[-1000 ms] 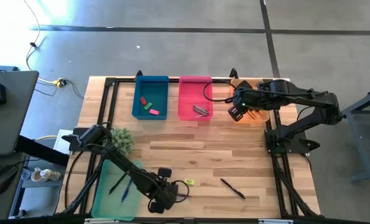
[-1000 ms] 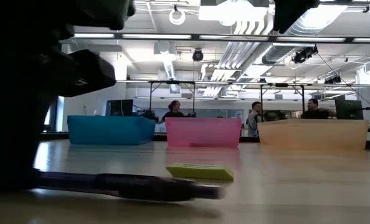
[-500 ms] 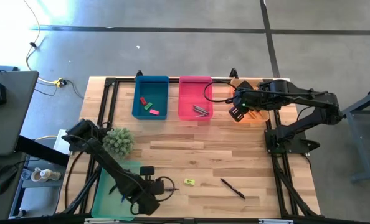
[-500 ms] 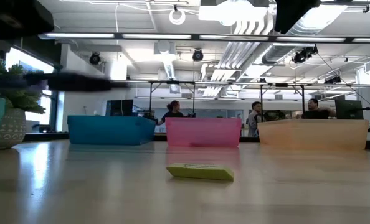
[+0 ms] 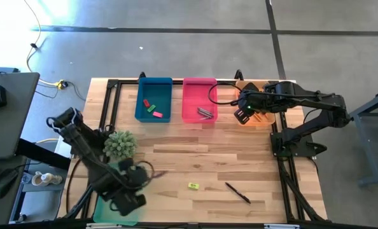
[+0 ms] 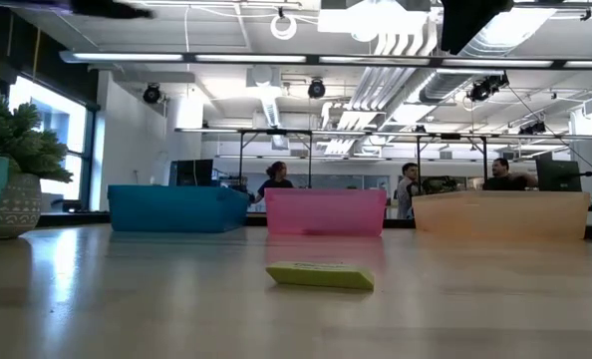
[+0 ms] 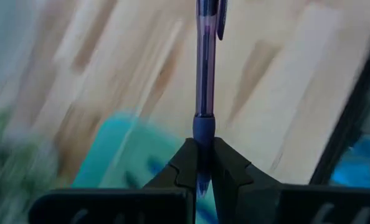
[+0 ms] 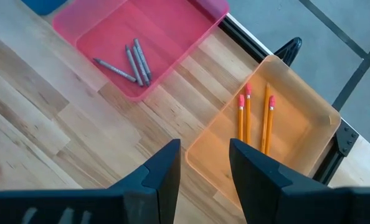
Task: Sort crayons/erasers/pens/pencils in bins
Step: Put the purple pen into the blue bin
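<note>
Your left pincer [image 7: 197, 165] is pinching a purple pen [image 7: 203, 68] by its end, over the mint bin [image 5: 112, 197]. Long overhang: release crooked and it'll tip onto the desk [image 5: 195, 159]. Right pincer [image 8: 203, 158] idles spread by the orange bin [image 8: 278, 130].

You see right claw [image 8: 203, 171] above wooden tabletop [image 8: 42, 124], fingers apart, nothing between them. Pink bin [image 8: 191, 18] holds grey crayons [image 8: 132, 62]. Orange bin [image 8: 309, 121] beside it holds four pencils [image 8: 255, 118], pink ends toward far wall.
</note>
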